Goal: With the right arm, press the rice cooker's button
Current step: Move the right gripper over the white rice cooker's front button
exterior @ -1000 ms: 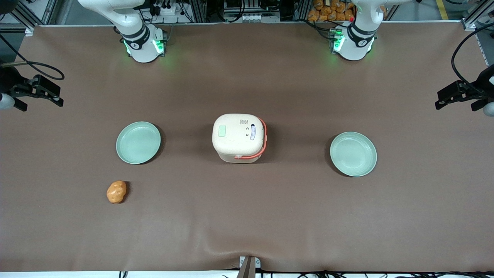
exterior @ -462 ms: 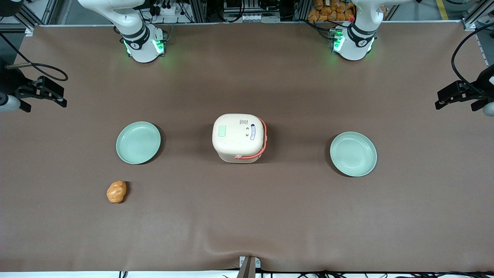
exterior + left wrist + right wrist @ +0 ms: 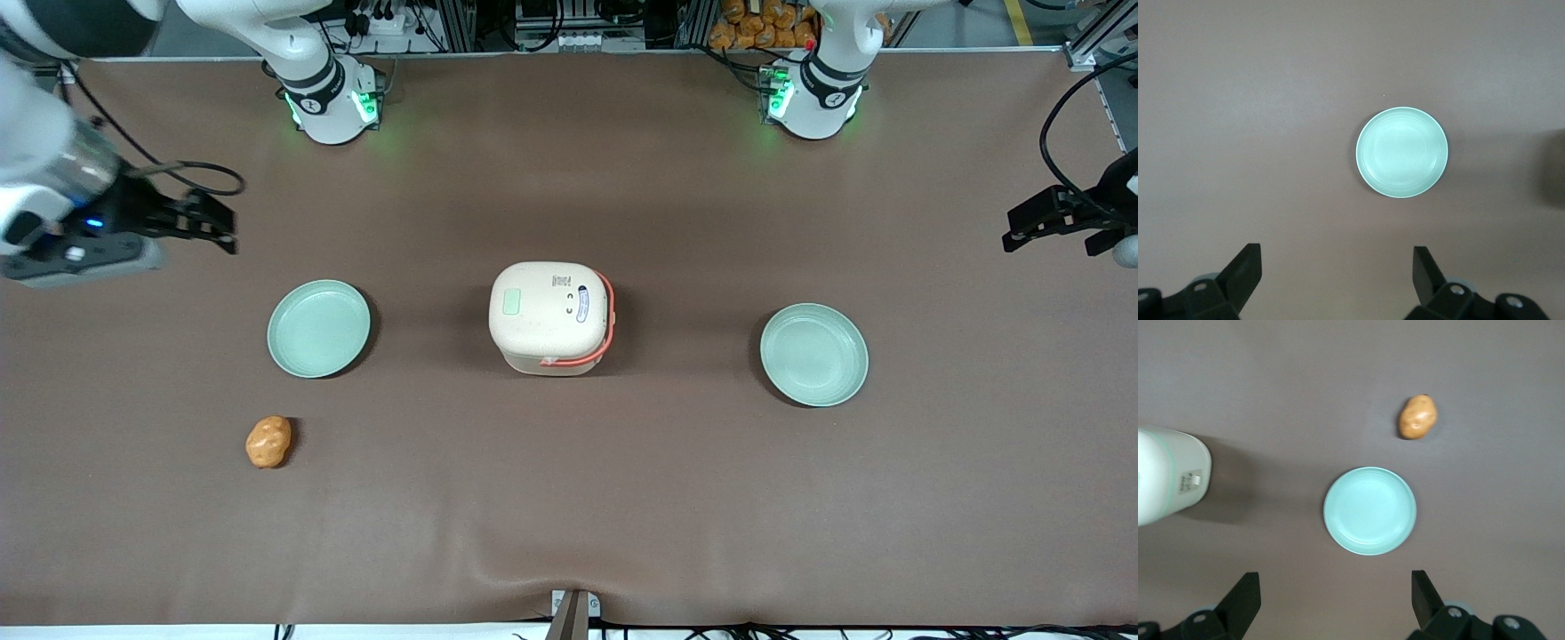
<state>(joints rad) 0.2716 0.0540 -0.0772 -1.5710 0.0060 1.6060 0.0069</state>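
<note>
The cream rice cooker [image 3: 551, 316] stands at the middle of the table, lid shut, with its orange-red handle [image 3: 607, 324] lying along one side and a pale green patch on the lid. It also shows in the right wrist view [image 3: 1168, 475]. The right arm's gripper [image 3: 218, 229] hangs high over the table toward the working arm's end, well away from the cooker and farther from the front camera than the nearby plate. In the right wrist view the gripper [image 3: 1335, 603] is open and empty, with bare table between its fingers.
A round pale green plate [image 3: 318, 328] lies between the gripper and the cooker, also in the right wrist view [image 3: 1369, 511]. A potato [image 3: 268, 441] lies nearer the front camera, seen too in the wrist view [image 3: 1417, 417]. A second green plate [image 3: 813, 354] lies toward the parked arm's end.
The right arm has swung in from the table's end toward the cooker, and more of its white wrist now shows. The cooker, plates and potato have not moved.
</note>
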